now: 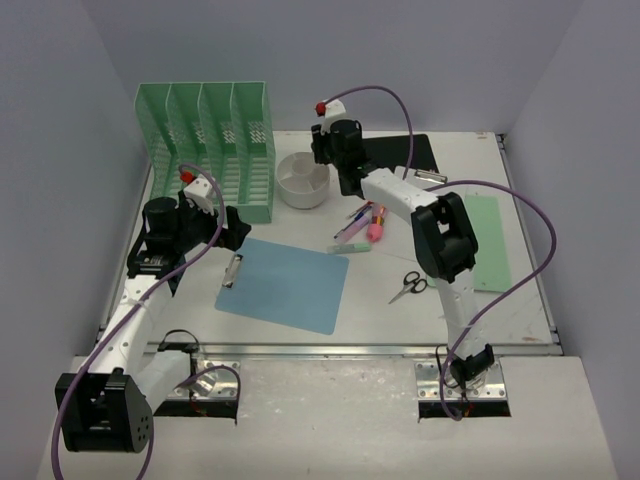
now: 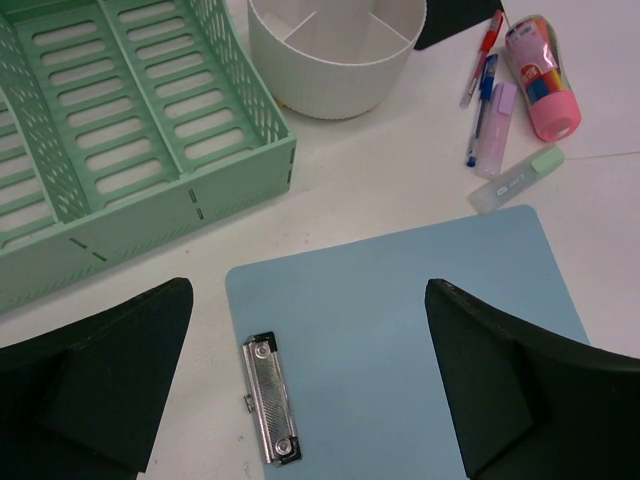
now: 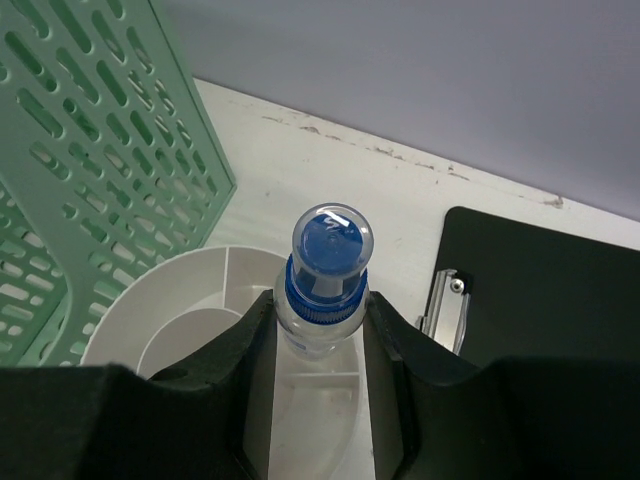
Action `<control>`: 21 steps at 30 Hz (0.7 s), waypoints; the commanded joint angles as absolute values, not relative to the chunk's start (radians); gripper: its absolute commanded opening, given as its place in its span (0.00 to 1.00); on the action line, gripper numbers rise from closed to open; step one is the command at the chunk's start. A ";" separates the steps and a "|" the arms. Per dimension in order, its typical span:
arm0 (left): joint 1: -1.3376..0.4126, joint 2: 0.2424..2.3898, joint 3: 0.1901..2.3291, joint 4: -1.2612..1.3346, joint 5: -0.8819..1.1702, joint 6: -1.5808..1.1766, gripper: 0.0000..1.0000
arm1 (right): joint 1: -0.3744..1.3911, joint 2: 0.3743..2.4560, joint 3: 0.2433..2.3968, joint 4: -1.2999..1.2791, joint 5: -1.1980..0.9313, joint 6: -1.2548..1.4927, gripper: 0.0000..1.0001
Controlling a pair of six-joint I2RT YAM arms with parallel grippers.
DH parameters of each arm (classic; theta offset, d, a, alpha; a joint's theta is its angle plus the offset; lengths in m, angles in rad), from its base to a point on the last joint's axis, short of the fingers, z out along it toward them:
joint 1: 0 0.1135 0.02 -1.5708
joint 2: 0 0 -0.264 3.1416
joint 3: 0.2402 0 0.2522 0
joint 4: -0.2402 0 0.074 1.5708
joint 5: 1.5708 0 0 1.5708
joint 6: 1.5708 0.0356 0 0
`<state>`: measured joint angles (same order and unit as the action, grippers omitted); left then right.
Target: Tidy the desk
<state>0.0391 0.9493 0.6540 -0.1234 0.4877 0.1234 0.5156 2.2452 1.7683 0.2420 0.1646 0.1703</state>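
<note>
Right fingers [image 3: 250, 375] clamp a blue-capped tube [image 3: 328, 260] over the white divided cup [image 3: 180, 290]; it is probably light, slick plastic, best gripped below its cap. Left fingers [image 2: 110, 370] stand wide apart above the blue clipboard [image 2: 400, 330] on the rigid bench [image 1: 372, 305].

Robot lab cell staged as office: white tabletop [image 1: 380, 325], lavender walls [image 1: 60, 150], arms [image 1: 445, 240] bolted at near edge; file rack [image 1: 205, 140], clipboard [image 1: 290, 285], pens [image 1: 355, 222].

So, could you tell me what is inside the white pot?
The pot shows bare white dividers; the right tool, gripping a blue-capped bottle, covers the rest.
</note>
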 commanded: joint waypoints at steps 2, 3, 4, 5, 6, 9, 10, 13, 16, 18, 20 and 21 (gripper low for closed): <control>0.041 0.950 0.661 -0.080 0.491 0.135 1.00 | 0.525 2.253 1.815 0.284 0.175 0.212 0.01; 0.041 0.948 0.660 -0.080 0.488 0.137 1.00 | 0.525 2.256 1.816 0.279 0.173 0.215 0.01; 0.041 0.950 0.660 -0.078 0.488 0.138 1.00 | 0.525 2.260 1.816 0.279 0.173 0.216 0.01; 0.043 0.951 0.660 -0.080 0.488 0.140 1.00 | 0.525 2.266 1.816 0.276 0.170 0.216 0.01; 0.041 0.951 0.658 -0.080 0.488 0.141 1.00 | 0.525 2.267 1.816 0.275 0.166 0.218 0.03; 0.041 0.953 0.660 -0.080 0.485 0.138 1.00 | 0.525 2.270 1.816 0.262 0.146 0.224 0.31; 0.041 0.954 0.658 -0.080 0.485 0.138 1.00 | 0.525 2.269 1.818 0.259 0.140 0.227 0.37; 0.041 0.953 0.663 -0.080 0.480 0.137 1.00 | 0.525 2.264 1.819 0.252 0.130 0.230 0.54; 0.043 0.954 0.670 -0.086 0.479 0.132 1.00 | 0.525 2.237 1.830 0.235 0.133 0.227 0.64; 0.041 0.951 0.680 -0.089 0.479 0.127 1.00 | 0.523 2.197 1.832 0.232 0.133 0.203 0.65; 0.041 0.950 0.695 -0.098 0.477 0.121 1.00 | 0.520 2.155 1.825 0.216 0.144 0.177 0.64; 0.041 0.950 0.699 -0.103 0.477 0.123 1.00 | 0.514 2.101 1.819 0.203 0.143 0.170 0.63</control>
<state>0.0391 0.9558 0.6544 -0.1242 0.4751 0.1261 0.5194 2.2627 1.7756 0.1795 0.1299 0.2012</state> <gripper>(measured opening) 0.999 0.640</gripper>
